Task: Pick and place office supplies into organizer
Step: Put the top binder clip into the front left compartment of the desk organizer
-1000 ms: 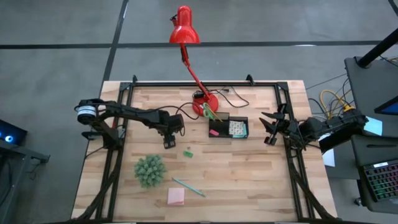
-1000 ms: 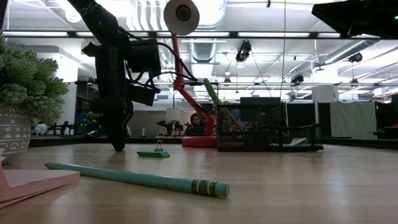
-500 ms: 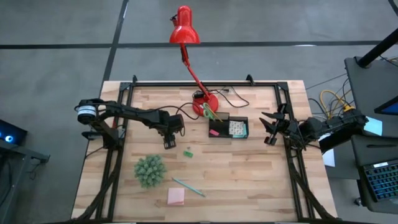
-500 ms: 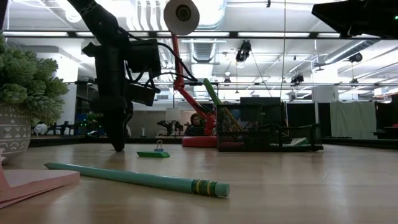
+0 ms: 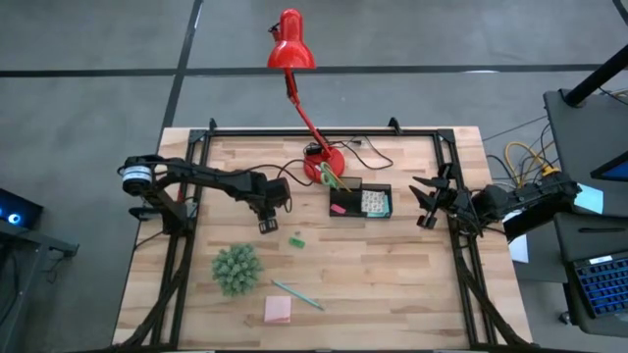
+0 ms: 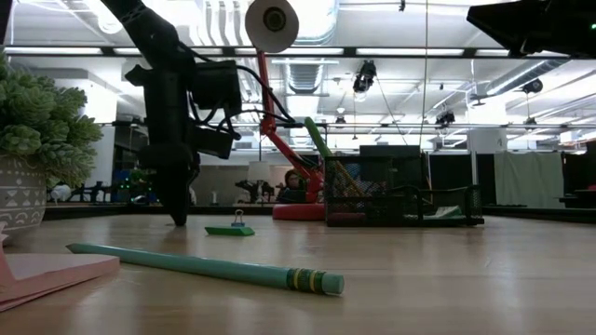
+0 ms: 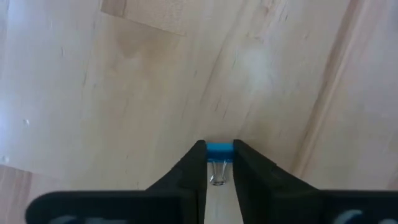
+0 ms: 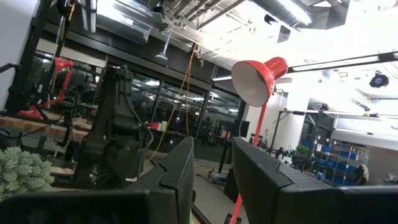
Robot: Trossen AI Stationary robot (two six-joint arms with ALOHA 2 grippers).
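You have two dark robot arms, one red desk lamp (image 5: 291, 49), one black mesh organizer tray (image 5: 360, 202), one potted green plant, one pink square sticky-note pad (image 5: 278, 310), one teal pencil (image 5: 297, 294), one small green eraser and one small blue binder clip (image 7: 219, 149).

A light wooden table (image 5: 392, 284) carries a red lamp (image 5: 324, 165) and black organizer (image 5: 360, 202) at the far middle. Nearer lie a green eraser (image 5: 296, 240), potted green plant (image 5: 236, 268), teal pencil (image 5: 297, 294) and pink sticky pad (image 5: 278, 310).
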